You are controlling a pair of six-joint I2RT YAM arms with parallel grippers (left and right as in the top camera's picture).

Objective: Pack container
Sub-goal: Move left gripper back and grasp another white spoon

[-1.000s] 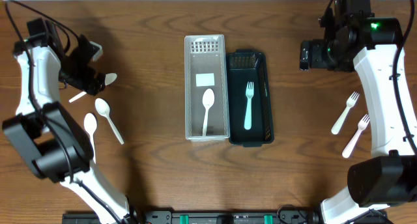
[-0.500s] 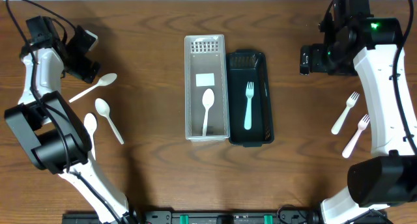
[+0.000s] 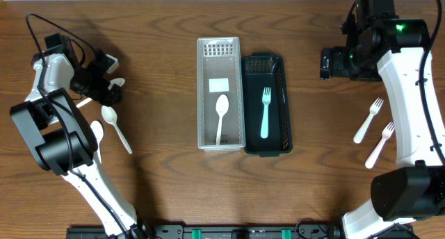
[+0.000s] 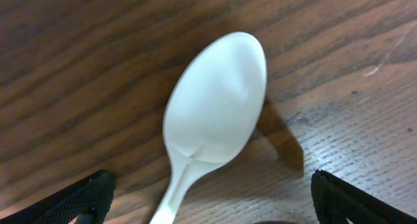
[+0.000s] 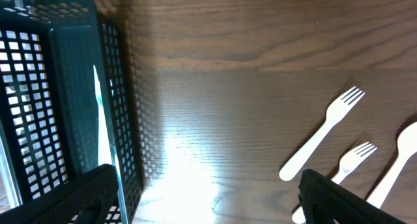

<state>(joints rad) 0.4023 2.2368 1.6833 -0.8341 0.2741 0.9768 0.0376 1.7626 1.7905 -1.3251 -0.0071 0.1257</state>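
Your left pincer (image 3: 106,88) has come down over the spoon. Its jaws are wide and straddle the spoon (image 4: 218,100) without touching it. Spoon: glossy white plastic, oval bowl, flat on grained wood, well left of the pale tray (image 3: 204,93). Right pincer (image 5: 208,198) wide, beside the dark mesh basket (image 5: 71,87). Open bench runs toward two forks (image 5: 319,136).

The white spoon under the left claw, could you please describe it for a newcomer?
Start at the brown wooden table's left side. Your white plastic spoon is the farthest of three, partly beneath the left claw; the other two spoons lie clear of it.
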